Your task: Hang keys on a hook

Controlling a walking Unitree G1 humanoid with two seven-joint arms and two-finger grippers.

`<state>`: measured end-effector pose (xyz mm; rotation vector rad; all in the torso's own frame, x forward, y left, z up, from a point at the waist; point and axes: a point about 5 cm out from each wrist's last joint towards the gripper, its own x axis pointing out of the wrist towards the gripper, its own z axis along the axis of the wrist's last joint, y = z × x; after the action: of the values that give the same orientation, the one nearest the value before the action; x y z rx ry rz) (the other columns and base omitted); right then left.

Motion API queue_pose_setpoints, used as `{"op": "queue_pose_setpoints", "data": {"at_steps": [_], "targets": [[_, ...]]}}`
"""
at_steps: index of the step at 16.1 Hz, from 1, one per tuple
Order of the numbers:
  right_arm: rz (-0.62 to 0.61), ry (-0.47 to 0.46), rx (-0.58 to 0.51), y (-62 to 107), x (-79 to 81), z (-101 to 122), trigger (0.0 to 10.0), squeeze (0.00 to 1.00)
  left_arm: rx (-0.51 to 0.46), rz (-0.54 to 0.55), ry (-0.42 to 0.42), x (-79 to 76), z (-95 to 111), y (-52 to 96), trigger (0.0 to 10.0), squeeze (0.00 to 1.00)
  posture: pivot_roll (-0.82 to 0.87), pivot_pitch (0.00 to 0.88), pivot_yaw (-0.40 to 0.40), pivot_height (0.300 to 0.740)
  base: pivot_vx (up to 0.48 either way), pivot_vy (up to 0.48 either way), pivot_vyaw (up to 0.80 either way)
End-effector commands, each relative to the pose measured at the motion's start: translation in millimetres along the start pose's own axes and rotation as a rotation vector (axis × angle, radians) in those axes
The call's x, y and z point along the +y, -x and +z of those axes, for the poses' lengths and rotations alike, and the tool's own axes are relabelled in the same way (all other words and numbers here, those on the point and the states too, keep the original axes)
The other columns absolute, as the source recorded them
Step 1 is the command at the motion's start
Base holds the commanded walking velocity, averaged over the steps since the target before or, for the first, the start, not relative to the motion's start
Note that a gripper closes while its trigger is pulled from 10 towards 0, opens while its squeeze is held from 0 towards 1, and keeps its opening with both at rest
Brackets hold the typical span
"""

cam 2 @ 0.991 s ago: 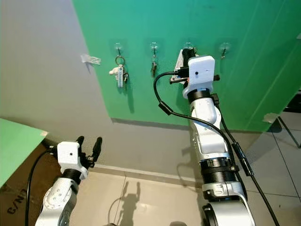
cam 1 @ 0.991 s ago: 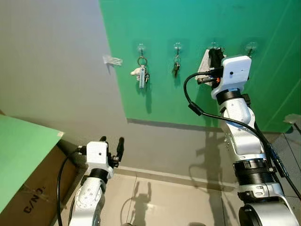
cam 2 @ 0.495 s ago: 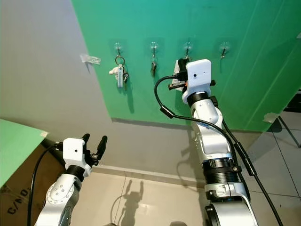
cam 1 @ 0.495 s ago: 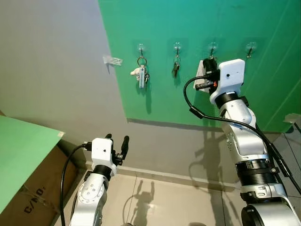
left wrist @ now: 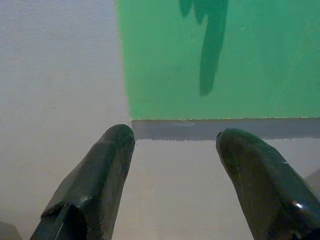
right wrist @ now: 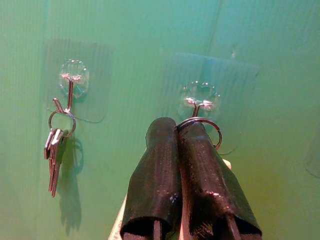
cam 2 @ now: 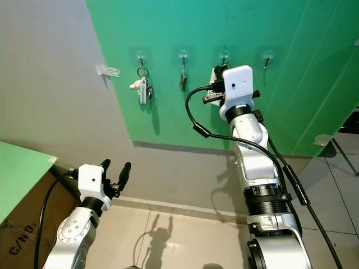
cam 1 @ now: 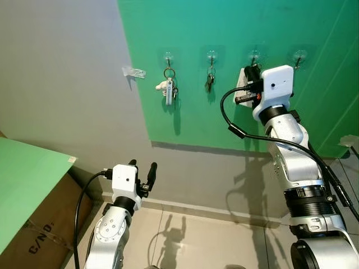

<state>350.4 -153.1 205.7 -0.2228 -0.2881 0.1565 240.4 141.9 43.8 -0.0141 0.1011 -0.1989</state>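
Left gripper (cam 1: 142, 170) hangs low before the grey wall (cam 1: 67, 101), fingers spread, holding nothing. Right gripper (right wrist: 176, 131) is raised to the green panel (cam 1: 224, 33), fingers pinched together on a key ring (right wrist: 200, 121), which sits just below a clear adhesive hook (right wrist: 199, 97). On the neighbouring hook (right wrist: 71, 79) a key bunch (right wrist: 54, 150) hangs.

Silver key ring (right wrist: 200, 121) pinched between black fingertips (right wrist: 162, 131), just under the clear adhesive hook (right wrist: 198, 101) on green wall
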Motion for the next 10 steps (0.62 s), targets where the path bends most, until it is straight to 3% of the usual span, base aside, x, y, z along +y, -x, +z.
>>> {"op": "queue_pose_setpoints", "data": {"at_steps": [1, 9, 10], "targets": [[0.001, 0.011, -0.038, -5.6, 0.4, 11, 10.0, 0.00, 0.009, -0.011, -0.010, -0.9, -1, 0.0, 10.0, 0.00, -0.22, 0.000, 0.094, 0.740, 0.000, 0.000, 0.00], [0.063, -0.034, -0.031, -12.7, 10.2, 13, 10.0, 0.00, 0.014, -0.014, -0.007, -2.0, -1, 0.5, 10.0, 0.00, -0.21, 0.000, 0.093, 0.740, 0.000, 0.000, 0.00], [0.075, -0.078, -0.010, -13.6, 12.3, 11, 10.0, 0.00, 0.017, -0.014, -0.005, -2.2, -2, 0.6, 10.0, 0.00, -0.21, 0.000, 0.093, 0.740, 0.000, 0.000, 0.00]]}}
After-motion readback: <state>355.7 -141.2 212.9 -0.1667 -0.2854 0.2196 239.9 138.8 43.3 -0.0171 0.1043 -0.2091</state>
